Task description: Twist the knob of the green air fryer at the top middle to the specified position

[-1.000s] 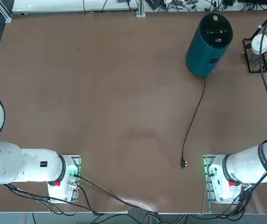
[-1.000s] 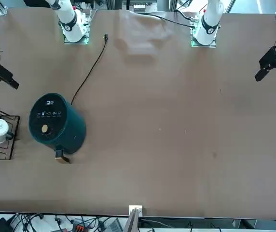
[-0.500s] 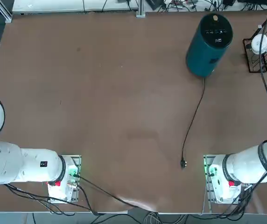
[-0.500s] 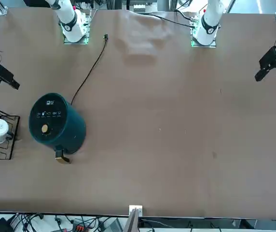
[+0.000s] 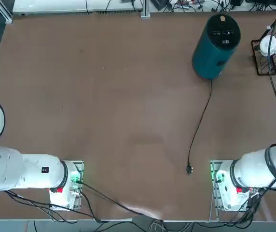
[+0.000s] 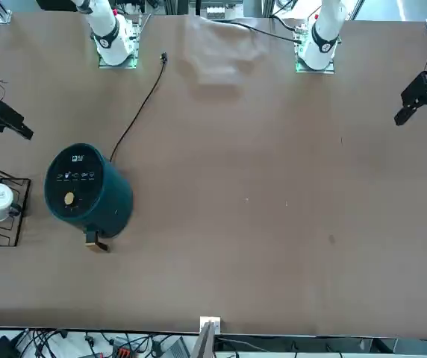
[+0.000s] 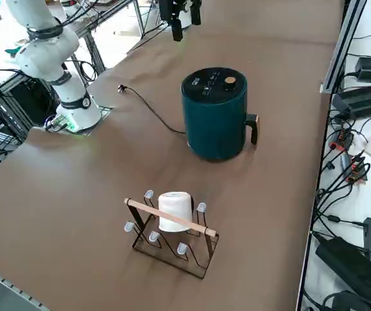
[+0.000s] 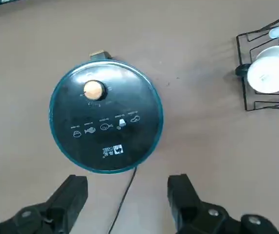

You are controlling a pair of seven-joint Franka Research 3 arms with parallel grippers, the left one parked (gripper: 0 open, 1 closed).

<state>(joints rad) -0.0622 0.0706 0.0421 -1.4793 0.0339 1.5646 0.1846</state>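
The green air fryer (image 5: 216, 44) stands upright at the far edge of the table (image 5: 104, 96), right of centre as seen from the robot, with a black wire rack (image 5: 268, 50) holding a white cup (image 5: 268, 45) just beside it on the right. The knob (image 8: 93, 90), a small round gold-tan disc, is set into the flat black control face on top, on the side nearest the fryer's stubby handle (image 7: 254, 128), above a row of white printed icons. The body is judged to be smooth, rigid and heavy enough to stay put under a light twist; the knob is probably hard, slick and shallow, so it would best be pinched across its rim from straight above, with little room for slip. A thin black power cord (image 5: 200, 121) trails limply back over the matte brown table, its plug lying loose. The right gripper (image 8: 126, 200) is held high above the fryer, well apart from it, its fingers spread wide and holding nothing
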